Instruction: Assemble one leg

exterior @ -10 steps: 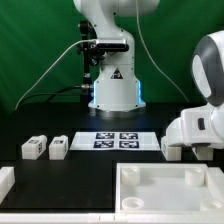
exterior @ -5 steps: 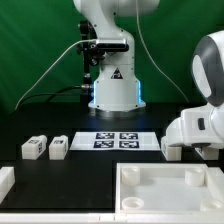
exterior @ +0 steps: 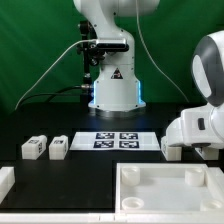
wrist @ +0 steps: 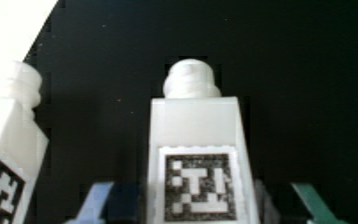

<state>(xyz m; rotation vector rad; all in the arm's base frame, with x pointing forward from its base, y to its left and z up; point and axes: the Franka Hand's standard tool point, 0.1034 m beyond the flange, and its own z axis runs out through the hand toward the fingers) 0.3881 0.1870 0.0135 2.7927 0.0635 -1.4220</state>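
In the wrist view a leg [wrist: 197, 150], a white block with a rounded peg end and a black-and-white tag, lies on the black table between my gripper's [wrist: 204, 202] fingers. The jaws have closed on the leg. A second leg [wrist: 11, 140] lies right beside it. In the exterior view the arm's white wrist [exterior: 200, 128] hangs low at the right and hides the fingers. A white block [exterior: 172, 150] shows at its lower edge. Two more legs [exterior: 33, 147] [exterior: 58, 147] lie at the exterior view's left.
The marker board [exterior: 118, 140] lies mid-table in front of the robot base [exterior: 112, 90]. The large white tray-like piece [exterior: 165, 178] sits at the front. Another white part [exterior: 5, 180] is at the front left edge. A white edge [wrist: 16, 30] shows in the wrist view.
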